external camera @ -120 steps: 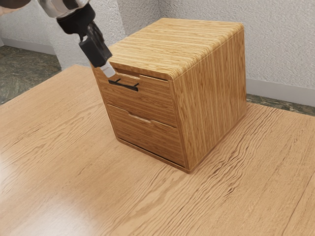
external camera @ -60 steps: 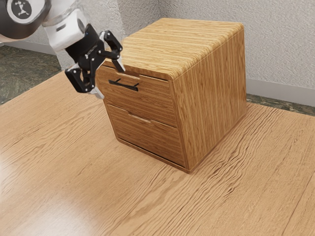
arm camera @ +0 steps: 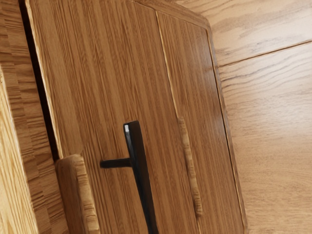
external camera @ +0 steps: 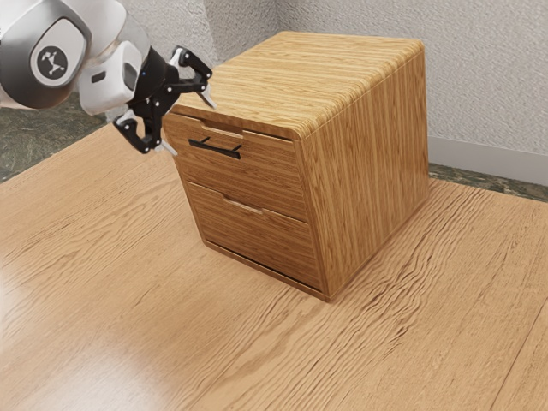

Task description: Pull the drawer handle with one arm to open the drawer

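Wood-grain counter [external camera: 128, 300] in foreground. Black gripper [external camera: 188, 125] spread wide, lifted slightly and turned since half a second ago; now at 10 o'clock of black handle [external camera: 216, 148], not touching. Top drawer [external camera: 257, 171] shut; grasp pending. Lower drawer [external camera: 257, 231] at 6 o'clock. Nothing between gripper and handle.

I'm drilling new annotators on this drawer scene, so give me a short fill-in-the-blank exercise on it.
1. The wooden cabinet has ___ drawers.
2. The black handle is on the ___ drawer.
3. The jaws stand ___, gripping nothing.
4. In the exterior view, the jaws are to the handle's ___.
Missing words: two; upper; open; left.
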